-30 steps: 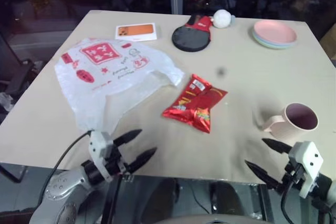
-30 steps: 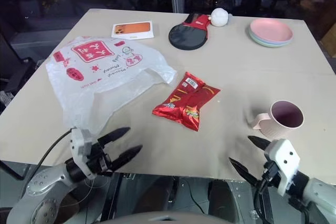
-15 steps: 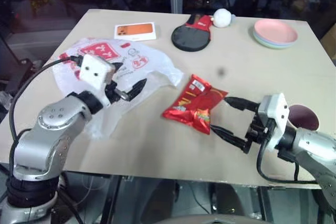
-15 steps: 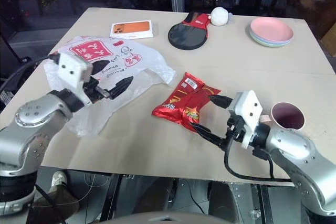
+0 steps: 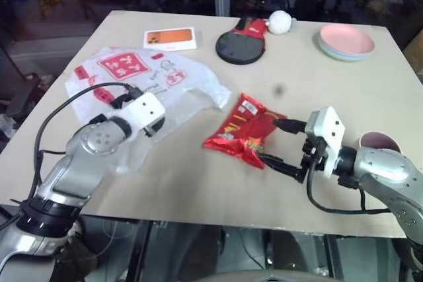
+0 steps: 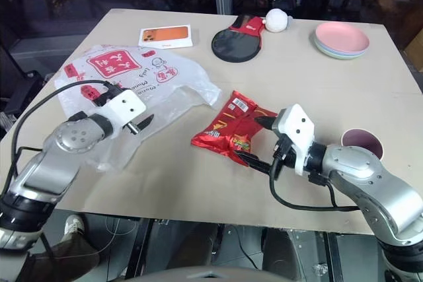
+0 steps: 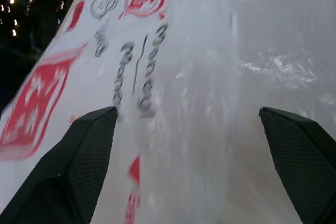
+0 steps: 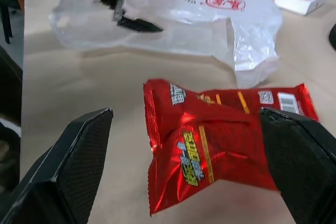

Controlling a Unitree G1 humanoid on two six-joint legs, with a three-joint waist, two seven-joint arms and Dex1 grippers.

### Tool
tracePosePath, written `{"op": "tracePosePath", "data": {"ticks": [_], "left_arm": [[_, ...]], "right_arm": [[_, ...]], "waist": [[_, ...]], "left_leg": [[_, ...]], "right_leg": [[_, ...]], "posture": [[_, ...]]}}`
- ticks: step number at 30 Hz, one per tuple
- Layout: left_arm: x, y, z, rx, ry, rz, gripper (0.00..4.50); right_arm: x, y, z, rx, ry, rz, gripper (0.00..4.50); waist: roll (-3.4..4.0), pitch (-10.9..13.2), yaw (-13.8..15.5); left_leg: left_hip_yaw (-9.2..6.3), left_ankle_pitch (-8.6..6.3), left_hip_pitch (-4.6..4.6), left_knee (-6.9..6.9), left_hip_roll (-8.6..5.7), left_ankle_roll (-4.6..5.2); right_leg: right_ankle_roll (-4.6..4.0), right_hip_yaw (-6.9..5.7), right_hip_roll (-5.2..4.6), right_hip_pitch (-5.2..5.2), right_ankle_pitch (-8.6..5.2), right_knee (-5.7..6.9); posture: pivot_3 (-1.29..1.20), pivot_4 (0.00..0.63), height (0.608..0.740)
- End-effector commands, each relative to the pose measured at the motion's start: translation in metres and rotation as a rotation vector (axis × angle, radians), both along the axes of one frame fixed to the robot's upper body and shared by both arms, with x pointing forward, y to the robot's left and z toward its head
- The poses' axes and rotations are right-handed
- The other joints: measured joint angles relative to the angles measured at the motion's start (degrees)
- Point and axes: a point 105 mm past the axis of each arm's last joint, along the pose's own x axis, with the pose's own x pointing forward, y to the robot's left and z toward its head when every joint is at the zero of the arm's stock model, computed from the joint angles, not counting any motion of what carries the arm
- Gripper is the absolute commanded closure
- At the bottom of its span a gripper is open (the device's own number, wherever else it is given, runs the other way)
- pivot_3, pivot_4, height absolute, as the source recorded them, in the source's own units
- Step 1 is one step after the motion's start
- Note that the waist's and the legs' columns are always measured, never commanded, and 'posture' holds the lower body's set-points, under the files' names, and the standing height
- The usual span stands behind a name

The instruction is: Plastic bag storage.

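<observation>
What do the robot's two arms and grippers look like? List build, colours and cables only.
Both arms are rounded silver-grey metal segments. Each wrist carries a white boxy housing, ending in jaws of two tapered black fingers with textured pads: left gripper, right gripper. A black cable loops from each housing back along its arm.

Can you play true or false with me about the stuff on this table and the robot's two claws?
1. The plastic bag lies flat on the table. True.
2. The right gripper is squeezing the red snack packet shut. False: its fingers are spread wide, one on each side of the packet's near end.
3. The left gripper is over the plastic bag with its fingers apart. True.
4. The pink mug is lying on its side. False: it stands upright, its opening facing up.
5. The pink plates sit on top of the plastic bag. False: they are at the far right corner, well away from it.
</observation>
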Motion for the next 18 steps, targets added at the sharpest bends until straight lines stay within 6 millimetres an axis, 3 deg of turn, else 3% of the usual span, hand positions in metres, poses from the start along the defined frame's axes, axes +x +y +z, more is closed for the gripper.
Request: {"op": "tracePosePath", "data": {"ticks": [1,7,12,15,18], "left_arm": [[0.009,0.001,0.012,0.038,-0.059,-0.007,1.71],[0.016,0.011,0.026,0.042,-0.114,0.024,4.41],[0.022,0.01,0.045,-0.028,-0.163,0.017,4.47],[0.023,-0.015,0.074,-0.32,-0.166,-0.033,4.47],[0.026,-0.026,0.089,-0.415,-0.163,-0.05,4.47]], "right_arm": [[0.001,0.001,0.004,0.0,-0.041,-0.008,0.0],[0.005,-0.002,-0.003,-0.012,-0.037,-0.078,0.0],[0.011,-0.001,-0.012,-0.012,0.002,-0.135,0.0],[0.03,-0.002,-0.034,0.01,0.205,-0.243,0.0],[0.043,0.0,-0.045,0.058,0.365,-0.309,0.0]], "waist": [[0.0,0.0,-0.23],[-0.01,0.01,-0.75],[-0.01,0.01,-1.08],[-0.09,0.01,-1.25],[-0.12,0.03,-1.43]], "left_leg": [[0.02,0.0,0.0,0.0,0.0,0.0],[-0.01,-0.01,-0.01,0.0,0.0,-0.01],[-0.04,0.0,-0.01,0.03,-0.01,-0.01],[-0.06,0.0,0.0,0.07,0.0,-0.02],[-0.13,0.02,-0.02,0.19,0.0,-0.05]], "right_leg": [[0.0,0.03,0.0,-0.01,0.0,0.0],[0.0,0.02,0.02,-0.02,0.0,0.02],[0.02,0.0,0.03,-0.02,0.01,0.06],[0.02,-0.01,0.04,-0.01,0.01,0.11],[-0.01,-0.07,0.08,0.01,0.04,0.21]], "posture": [[0.0,0.15,0.74],[0.0,0.15,0.74],[0.0,0.15,0.74],[0.0,0.15,0.74],[0.0,0.15,0.74]]}}
